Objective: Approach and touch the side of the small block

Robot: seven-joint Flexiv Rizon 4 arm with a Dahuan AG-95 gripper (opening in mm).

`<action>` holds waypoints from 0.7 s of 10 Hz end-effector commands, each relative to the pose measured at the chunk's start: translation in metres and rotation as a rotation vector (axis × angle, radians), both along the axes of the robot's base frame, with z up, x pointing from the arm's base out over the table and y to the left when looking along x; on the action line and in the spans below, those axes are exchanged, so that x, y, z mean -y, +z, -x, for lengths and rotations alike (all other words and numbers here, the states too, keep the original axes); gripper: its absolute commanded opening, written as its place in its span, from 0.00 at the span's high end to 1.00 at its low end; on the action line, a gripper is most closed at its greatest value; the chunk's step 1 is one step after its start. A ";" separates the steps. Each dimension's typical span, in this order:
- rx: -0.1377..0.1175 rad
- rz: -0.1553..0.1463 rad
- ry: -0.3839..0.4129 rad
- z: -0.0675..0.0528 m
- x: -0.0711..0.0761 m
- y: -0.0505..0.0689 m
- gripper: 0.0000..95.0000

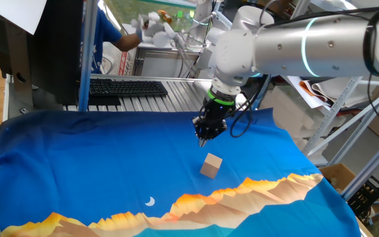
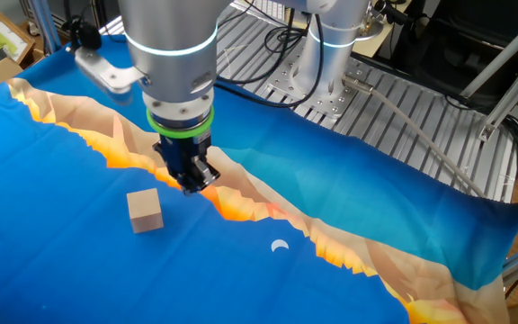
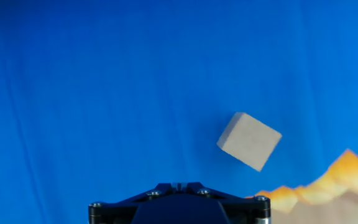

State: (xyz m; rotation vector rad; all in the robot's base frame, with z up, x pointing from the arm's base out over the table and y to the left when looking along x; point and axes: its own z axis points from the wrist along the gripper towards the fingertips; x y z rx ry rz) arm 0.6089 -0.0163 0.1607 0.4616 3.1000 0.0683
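Observation:
The small block [image 1: 210,164] is a light-tan cube with a paler top, lying on the blue cloth. It also shows in the other fixed view [image 2: 145,211] and in the hand view [image 3: 248,140], turned at an angle. My black gripper [image 1: 202,137] hangs above the cloth, a short way from the block and apart from it. In the other fixed view the gripper [image 2: 192,185] is to the right of the block. In the hand view the gripper [image 3: 179,185] sits at the bottom edge with its fingers closed together, empty, and the block lies ahead to the right.
The blue cloth [image 1: 97,164] has an orange-and-tan mountain print [image 1: 242,194] and a small white crescent [image 1: 150,201]. A keyboard [image 1: 127,87] and a black monitor [image 1: 38,46] stand behind the cloth. The robot base and cables [image 2: 331,63] sit on a slatted metal table.

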 end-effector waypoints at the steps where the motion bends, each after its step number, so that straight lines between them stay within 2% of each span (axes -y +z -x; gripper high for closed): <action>1: 0.040 -0.019 -0.251 0.000 0.000 0.000 1.00; 5: 0.028 -0.033 -0.267 0.000 0.001 0.000 1.00; 7: 0.025 -0.057 -0.268 0.000 0.000 0.000 1.00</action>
